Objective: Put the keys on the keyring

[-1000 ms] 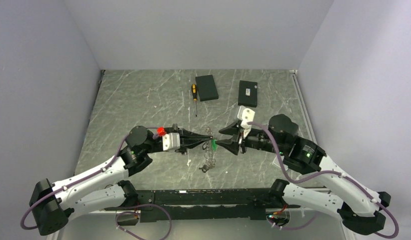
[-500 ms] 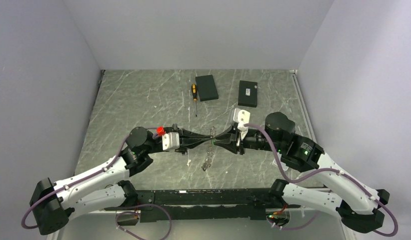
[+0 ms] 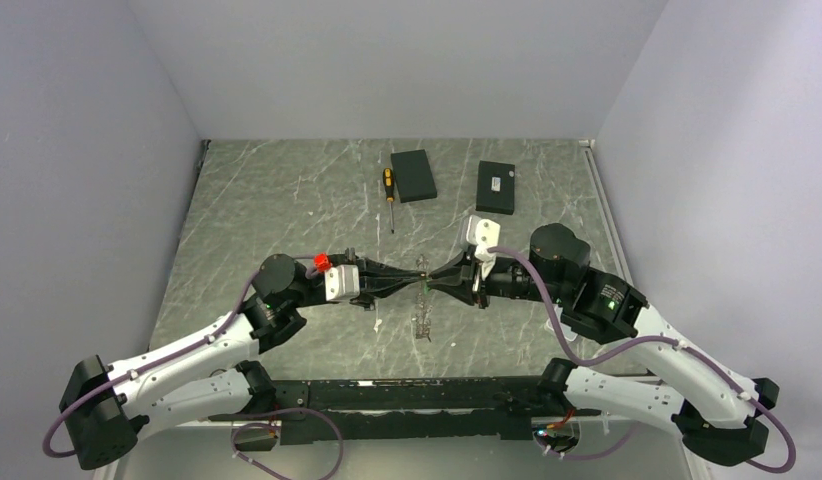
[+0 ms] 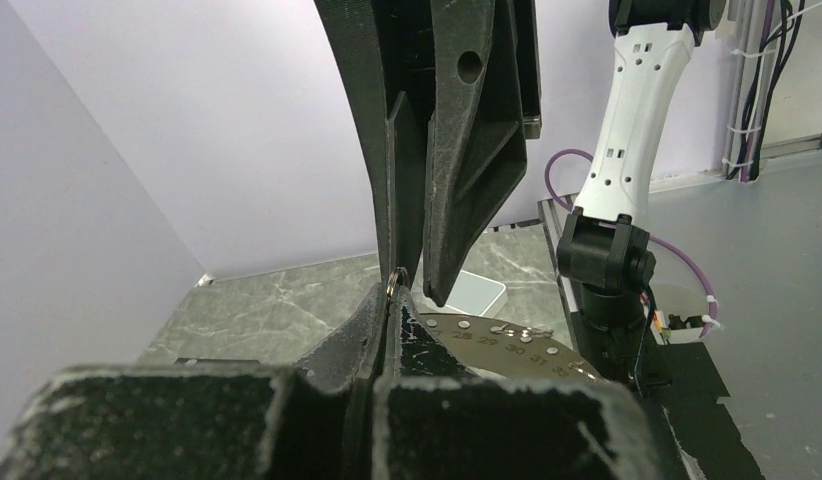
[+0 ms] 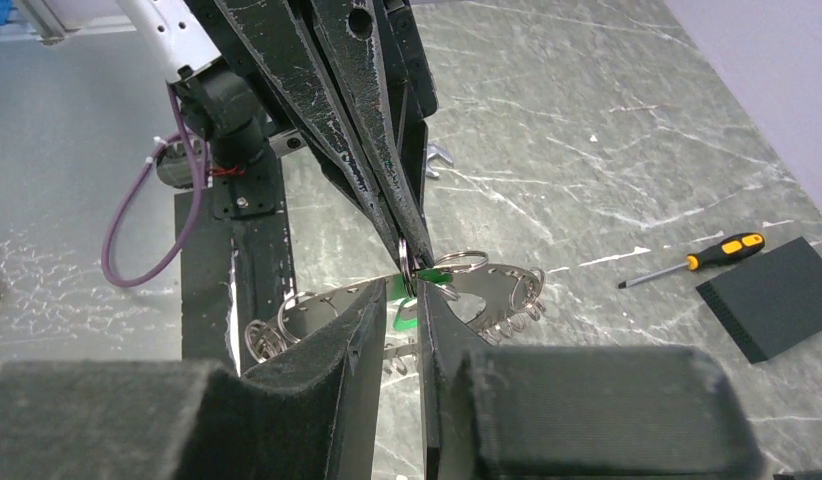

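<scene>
The keyring shows as a chain-like bunch (image 3: 422,318) dangling between my two grippers above the table's middle. In the right wrist view it is a curved metal strip (image 5: 497,280) with numbered holes, strung with several small split rings; the numbers also show in the left wrist view (image 4: 507,340). My left gripper (image 3: 418,277) is shut on one small ring (image 4: 396,276) at the top of the bunch. My right gripper (image 3: 433,280) meets it tip to tip. Its jaws stand narrowly apart, not yet closed on anything. No separate loose keys can be made out.
A black-and-yellow screwdriver (image 3: 389,188) and two flat black boxes (image 3: 413,175) (image 3: 496,187) lie at the back of the marbled table. A silver spanner end (image 5: 439,158) shows behind the left gripper's fingers. Grey walls enclose the table on three sides.
My right gripper moved slightly left and went from part open to nearly closed. The dangling bunch swung slightly. The left gripper kept its hold.
</scene>
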`<state>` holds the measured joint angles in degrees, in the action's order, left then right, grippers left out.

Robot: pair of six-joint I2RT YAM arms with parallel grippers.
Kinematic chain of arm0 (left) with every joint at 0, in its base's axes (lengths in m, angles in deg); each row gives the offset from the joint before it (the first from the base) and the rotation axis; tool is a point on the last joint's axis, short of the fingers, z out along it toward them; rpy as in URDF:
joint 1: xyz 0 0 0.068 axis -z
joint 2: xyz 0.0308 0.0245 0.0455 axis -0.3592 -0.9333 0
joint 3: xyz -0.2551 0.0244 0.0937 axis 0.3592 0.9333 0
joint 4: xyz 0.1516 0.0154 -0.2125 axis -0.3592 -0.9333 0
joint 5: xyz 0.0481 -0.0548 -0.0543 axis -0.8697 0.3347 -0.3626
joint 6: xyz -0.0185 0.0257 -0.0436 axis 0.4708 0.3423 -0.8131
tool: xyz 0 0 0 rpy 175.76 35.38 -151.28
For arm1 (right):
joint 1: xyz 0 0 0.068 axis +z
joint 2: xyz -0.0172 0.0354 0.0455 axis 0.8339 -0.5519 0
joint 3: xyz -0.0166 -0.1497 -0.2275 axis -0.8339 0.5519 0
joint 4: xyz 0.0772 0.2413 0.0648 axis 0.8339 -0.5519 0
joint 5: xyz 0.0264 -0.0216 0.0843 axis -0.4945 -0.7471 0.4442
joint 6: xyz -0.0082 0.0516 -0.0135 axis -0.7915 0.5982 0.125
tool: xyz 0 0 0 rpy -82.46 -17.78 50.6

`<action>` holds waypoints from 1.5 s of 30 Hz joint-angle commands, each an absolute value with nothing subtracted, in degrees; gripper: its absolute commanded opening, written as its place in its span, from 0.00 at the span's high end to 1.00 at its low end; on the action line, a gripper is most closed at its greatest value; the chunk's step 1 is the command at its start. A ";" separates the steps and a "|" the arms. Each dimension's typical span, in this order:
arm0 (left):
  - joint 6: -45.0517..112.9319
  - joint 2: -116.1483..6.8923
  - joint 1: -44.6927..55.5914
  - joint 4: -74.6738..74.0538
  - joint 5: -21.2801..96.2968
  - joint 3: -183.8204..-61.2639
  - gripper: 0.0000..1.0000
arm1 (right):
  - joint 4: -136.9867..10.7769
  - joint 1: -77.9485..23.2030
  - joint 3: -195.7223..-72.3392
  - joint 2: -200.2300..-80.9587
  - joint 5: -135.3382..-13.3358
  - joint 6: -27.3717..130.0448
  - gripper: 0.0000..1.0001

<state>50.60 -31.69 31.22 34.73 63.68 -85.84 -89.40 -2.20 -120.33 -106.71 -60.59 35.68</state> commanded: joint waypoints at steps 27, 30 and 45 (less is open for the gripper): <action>49.57 -32.92 31.35 40.15 62.31 -86.41 1.00 | -84.77 -1.92 -121.70 -106.62 -60.69 35.59 1.00; 49.69 -32.95 31.41 39.61 62.23 -86.41 1.00 | -84.42 -1.93 -121.59 -106.68 -61.10 35.88 1.00; 52.69 -32.03 31.39 29.86 59.32 -85.84 0.84 | -89.62 -1.88 -123.43 -110.06 -65.01 36.70 1.00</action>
<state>51.32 -32.69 31.16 31.15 60.21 -85.84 -90.63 -2.20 -120.39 -108.90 -63.85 35.70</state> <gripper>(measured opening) 0.137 0.015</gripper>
